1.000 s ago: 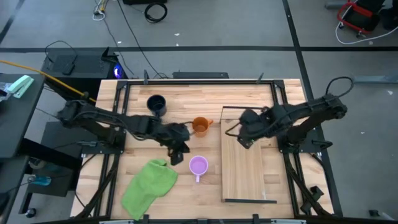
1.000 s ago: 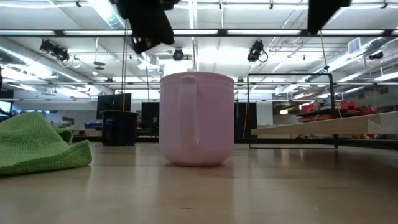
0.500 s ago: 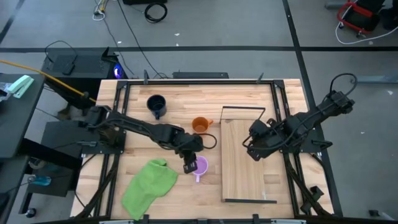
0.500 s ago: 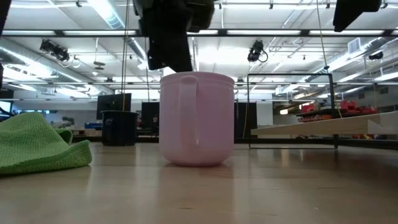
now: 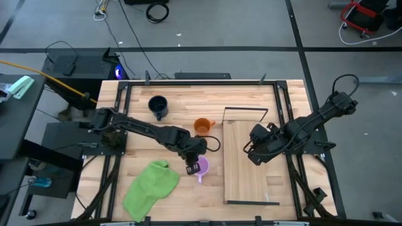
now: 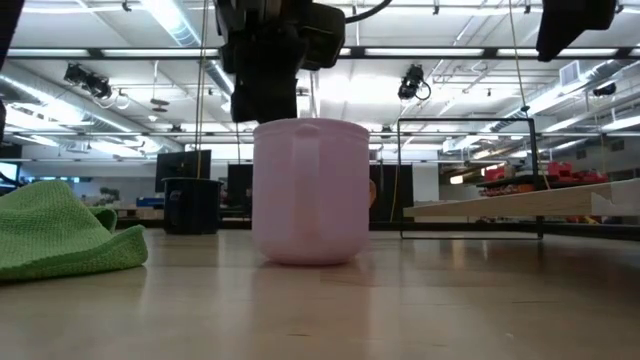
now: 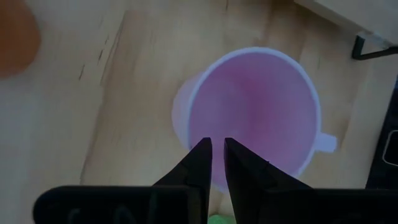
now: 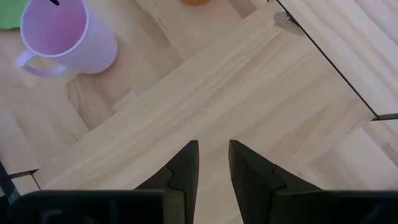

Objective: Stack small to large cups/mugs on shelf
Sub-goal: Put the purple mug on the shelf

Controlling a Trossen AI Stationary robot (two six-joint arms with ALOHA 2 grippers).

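With its fingers (image 7: 200,160) narrowly apart, left gripper (image 7: 213,144) hovers over the light purple mug (image 7: 261,106). Right gripper (image 8: 211,148) hovers over the shelf (image 8: 249,106), fingers slightly parted, holding nothing.

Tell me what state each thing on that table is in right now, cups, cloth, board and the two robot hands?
Light purple mug: upright, empty, left fingertips over its opening.
Orange mug: upright on table, untouched.
Black mug: upright on table, untouched.
Green cloth: crumpled on table.
Shelf: lying flat, nothing on it.
Left gripper: fingers narrowly apart at the purple mug's rim.
Right gripper: fingers open, empty, above the shelf.
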